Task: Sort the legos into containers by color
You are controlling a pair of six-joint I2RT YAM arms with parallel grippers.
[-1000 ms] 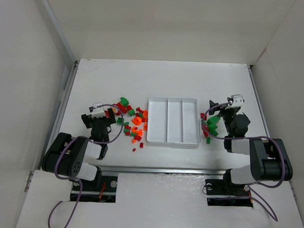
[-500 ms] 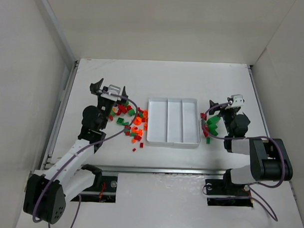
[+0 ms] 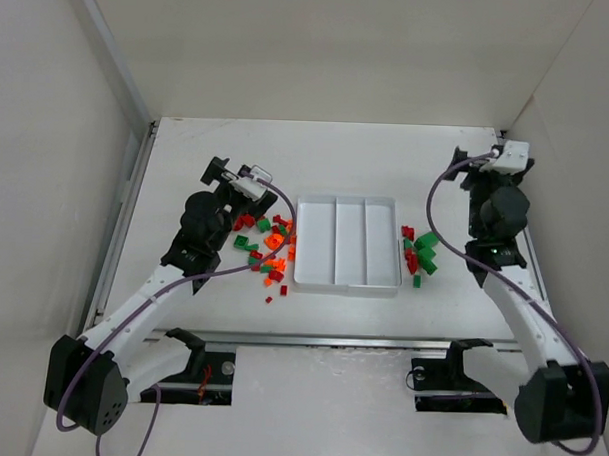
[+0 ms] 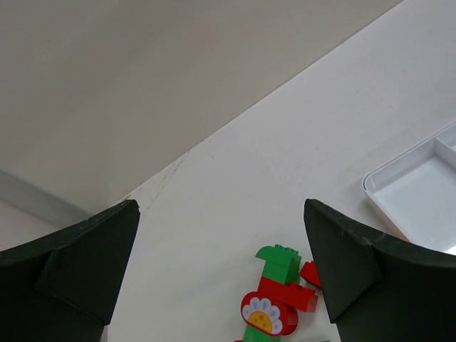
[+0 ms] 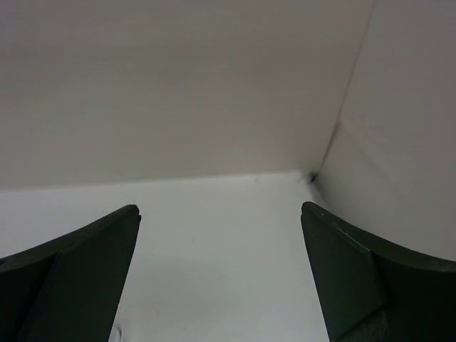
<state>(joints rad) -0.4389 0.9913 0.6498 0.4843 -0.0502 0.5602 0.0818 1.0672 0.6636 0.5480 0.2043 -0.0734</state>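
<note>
**Both claws open, bricks unsorted**

Midway between the near and far edges of the table [image 3: 337, 154], the tray [image 3: 346, 281] sat with all three compartments bare. Mixed legos [image 3: 266, 243] lay just off its left side and a smaller heap [image 3: 420, 252] off its right, probably one supply per arm. The touching bricks could hinder single picks. Farther back, the left claw [image 4: 219, 214] and the right claw [image 5: 219, 214], near the far right corner, hung released, holding nothing.

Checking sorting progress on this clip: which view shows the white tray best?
Top external: the whole tray is in frame from above and looks empty. The left wrist view catches only one corner of the tray; the right wrist view shows just a sliver of it.
</note>
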